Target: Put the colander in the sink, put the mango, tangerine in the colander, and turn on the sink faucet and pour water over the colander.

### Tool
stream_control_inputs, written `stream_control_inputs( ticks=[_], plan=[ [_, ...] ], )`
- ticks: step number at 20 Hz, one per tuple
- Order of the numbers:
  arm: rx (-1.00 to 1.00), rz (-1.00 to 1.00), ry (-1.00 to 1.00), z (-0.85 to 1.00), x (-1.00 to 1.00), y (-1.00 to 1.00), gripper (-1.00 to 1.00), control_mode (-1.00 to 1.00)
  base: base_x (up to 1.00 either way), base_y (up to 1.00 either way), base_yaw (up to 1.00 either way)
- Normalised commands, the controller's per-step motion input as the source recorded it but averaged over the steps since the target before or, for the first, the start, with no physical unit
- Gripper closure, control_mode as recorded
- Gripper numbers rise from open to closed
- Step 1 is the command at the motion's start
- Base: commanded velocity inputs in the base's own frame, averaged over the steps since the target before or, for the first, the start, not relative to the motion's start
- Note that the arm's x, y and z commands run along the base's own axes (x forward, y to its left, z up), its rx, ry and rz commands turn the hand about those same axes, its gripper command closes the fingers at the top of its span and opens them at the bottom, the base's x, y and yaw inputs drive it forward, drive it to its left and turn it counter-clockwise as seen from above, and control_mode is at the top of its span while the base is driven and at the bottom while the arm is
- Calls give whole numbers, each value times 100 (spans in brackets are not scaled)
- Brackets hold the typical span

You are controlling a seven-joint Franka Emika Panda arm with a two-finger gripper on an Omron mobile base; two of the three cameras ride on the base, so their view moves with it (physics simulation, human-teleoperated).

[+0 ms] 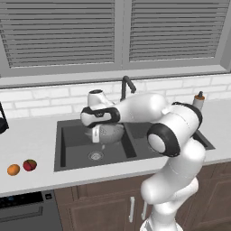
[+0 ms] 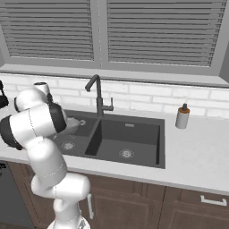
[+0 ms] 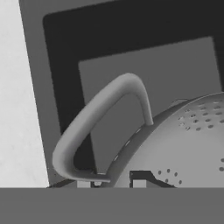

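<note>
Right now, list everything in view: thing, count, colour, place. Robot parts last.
colander: one, silvery-grey, held over the left basin of the sink, above its floor
sink: one, dark charcoal, double basin, set in the counter
sink faucet: one, dark grey, behind the sink's divider; no stream visible
mango: one, dark red, on the counter left of the sink
tangerine: one, orange, just left of the mango
soap dispenser: one, pale with dark pump, counter right of the sink
window blinds: two, grey, above the backsplash
gripper: one, shut on the colander's rim by a handle
</note>
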Motion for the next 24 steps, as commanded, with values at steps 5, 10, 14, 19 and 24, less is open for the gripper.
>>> stream_control_inputs(
  ticks=[5, 10, 14, 19, 24],
  plan=[
    [0, -21, 0, -43, 37, 1, 100, -100, 0, 0, 0],
    [0, -21, 0, -46, 19, 6, 100, -100, 0, 0, 0],
    [0, -22, 0, -39, 12, 8, 100, -100, 0, 0, 0],
    [0, -23, 0, -27, 31, 0, 100, -100, 0, 0, 0],
    [0, -22, 0, -32, 23, 0, 100, -100, 0, 0, 0]
  ],
)
